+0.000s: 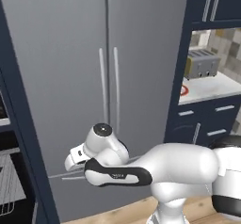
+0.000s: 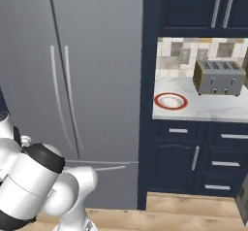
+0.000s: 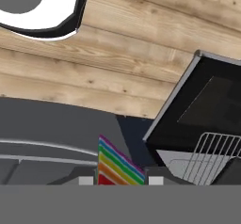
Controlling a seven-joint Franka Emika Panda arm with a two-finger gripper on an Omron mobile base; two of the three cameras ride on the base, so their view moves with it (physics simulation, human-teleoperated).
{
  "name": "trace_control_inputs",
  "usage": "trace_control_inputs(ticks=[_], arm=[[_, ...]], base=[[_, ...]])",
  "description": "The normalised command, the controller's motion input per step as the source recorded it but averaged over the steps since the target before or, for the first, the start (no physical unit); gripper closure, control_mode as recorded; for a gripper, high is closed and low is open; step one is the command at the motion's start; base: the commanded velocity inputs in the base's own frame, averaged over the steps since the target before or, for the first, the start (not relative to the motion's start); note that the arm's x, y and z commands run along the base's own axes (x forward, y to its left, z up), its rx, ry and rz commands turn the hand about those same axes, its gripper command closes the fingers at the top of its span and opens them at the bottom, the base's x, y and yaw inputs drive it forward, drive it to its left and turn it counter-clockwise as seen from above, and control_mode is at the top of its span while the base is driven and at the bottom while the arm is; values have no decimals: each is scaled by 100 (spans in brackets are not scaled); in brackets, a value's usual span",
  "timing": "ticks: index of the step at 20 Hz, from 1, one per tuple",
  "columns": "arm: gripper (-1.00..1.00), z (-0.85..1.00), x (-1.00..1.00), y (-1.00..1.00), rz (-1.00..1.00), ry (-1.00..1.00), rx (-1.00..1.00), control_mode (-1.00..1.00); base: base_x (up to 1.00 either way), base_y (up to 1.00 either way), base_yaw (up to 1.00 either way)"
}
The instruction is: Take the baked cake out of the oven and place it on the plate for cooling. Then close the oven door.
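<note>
Cake (image 3: 120,164) sits clamped between our closed fingers (image 3: 85,180), rainbow layers showing between the two tips. We judge the carry needs a level, slow swing toward the plate (image 2: 170,100) at the surface's left front edge, clear of the open oven door (image 3: 207,103).

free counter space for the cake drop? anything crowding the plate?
The marble counter is bare in front of the red-rimmed plate and between plate and toaster. The plate itself looks empty. The toaster takes the back right, and the dark upper cabinets above limit headroom. The gripper is shut on the rainbow cake, low by the open oven door.
</note>
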Motion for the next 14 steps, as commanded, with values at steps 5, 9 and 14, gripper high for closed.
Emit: trace_control_inputs(ticks=[5, 9, 14], arm=[[100, 0, 0, 0, 0, 0, 0, 100], [100, 0, 0, 0, 0, 0, 0, 100], [100, 0, 0, 0, 0, 0, 0, 100]], base=[[11, -75, -3], [19, -74, 0], [30, -71, 0]])
